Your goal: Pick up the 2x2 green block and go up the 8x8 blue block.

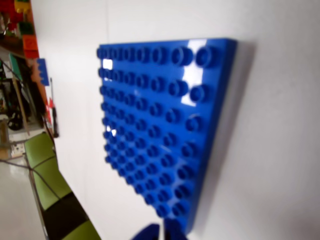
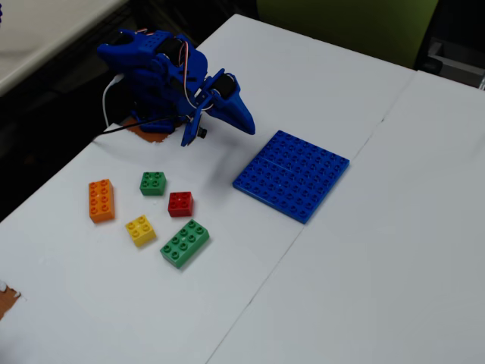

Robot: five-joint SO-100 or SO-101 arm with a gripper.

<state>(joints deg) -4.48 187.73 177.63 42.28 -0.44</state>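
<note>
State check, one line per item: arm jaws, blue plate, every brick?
gripper: holds nothing, jaws look closed, above table
8x8 blue block: flat on table, bare
2x2 green block: on table, untouched
red brick: on table
yellow brick: on table
long green brick: on table
orange brick: on table

Below the jaws, the small square green plastic brick has open desk toward them; a small red brick crowds one side of it
</note>
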